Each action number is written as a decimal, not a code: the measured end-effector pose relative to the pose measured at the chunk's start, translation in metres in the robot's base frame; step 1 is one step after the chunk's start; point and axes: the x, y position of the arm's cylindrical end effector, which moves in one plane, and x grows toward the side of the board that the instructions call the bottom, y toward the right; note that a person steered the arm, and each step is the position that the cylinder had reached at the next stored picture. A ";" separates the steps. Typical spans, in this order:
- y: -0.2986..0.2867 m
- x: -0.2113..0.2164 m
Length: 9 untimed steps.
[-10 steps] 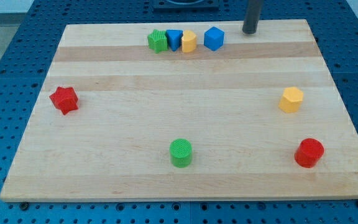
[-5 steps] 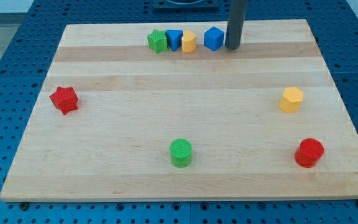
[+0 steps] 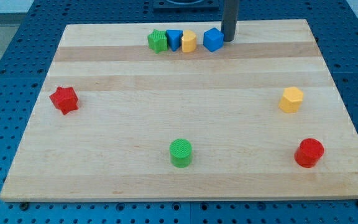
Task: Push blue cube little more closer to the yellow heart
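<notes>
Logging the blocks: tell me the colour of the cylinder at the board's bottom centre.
Green, seen in the camera view: the cylinder has a smooth, flat top.

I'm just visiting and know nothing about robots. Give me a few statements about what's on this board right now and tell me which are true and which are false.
1. My tip is right beside the blue cube, on the side toward the view's right. True.
2. The yellow heart sits to the view's right of the blue cube. False: it is to the cube's left, with a small gap between them.
3. A green cylinder stands near the view's bottom. True.
4. The red cylinder is at the view's top left. False: it is at the bottom right.
5. The red star touches the green cylinder. False: they are far apart.
</notes>
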 end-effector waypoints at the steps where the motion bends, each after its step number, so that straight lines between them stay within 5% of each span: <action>1: -0.002 0.000; 5: -0.011 0.000; 7: 0.138 0.015; 9: 0.208 0.181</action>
